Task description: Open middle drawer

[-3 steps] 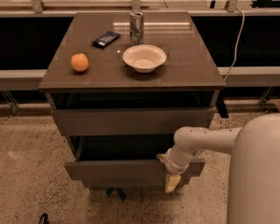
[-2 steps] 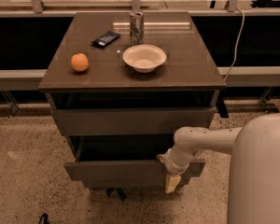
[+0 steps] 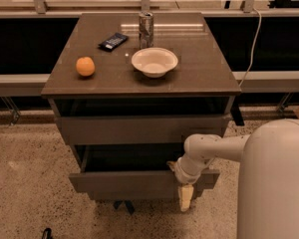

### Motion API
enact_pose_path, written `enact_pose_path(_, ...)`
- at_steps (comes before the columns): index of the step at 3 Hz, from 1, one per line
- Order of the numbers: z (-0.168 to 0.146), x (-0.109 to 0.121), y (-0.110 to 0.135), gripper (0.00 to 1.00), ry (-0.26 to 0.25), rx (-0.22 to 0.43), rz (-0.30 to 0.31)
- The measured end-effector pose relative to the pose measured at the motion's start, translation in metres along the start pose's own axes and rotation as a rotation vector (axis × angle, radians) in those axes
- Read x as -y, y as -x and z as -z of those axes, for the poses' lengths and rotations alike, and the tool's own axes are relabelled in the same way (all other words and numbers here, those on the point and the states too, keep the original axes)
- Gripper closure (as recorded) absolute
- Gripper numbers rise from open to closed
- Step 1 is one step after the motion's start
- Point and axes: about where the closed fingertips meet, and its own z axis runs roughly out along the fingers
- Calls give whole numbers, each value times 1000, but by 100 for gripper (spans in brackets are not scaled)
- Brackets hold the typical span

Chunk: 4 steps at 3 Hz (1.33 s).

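The middle drawer (image 3: 129,181) is a plain grey handleless front, pulled out from the cabinet, with its dark interior (image 3: 129,157) showing behind it. My gripper (image 3: 185,192) sits at the right part of that front panel's top edge. A cream tip hangs down over the panel's outer face. My white arm (image 3: 214,148) reaches in from the right. The drawer front above (image 3: 139,129) also stands slightly out, with a dark gap under the countertop.
On the brown cabinet top (image 3: 204,73) lie an orange (image 3: 85,66), a white bowl (image 3: 154,61), a metal can (image 3: 146,30) and a dark packet (image 3: 113,41). My white body (image 3: 274,183) fills the lower right. Speckled floor lies to the left. A rail runs behind.
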Motion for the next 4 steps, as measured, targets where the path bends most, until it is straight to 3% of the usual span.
enact_pose_path(1,0,1,0,0,-1,0,-1)
enact_pose_path(2,5,1,-2,14,-7,-14,-3)
enact_pose_path(3,10,-3,-5,37,9,-32,4)
enact_pose_path(4,13,-18,-8,47,68,-44,4)
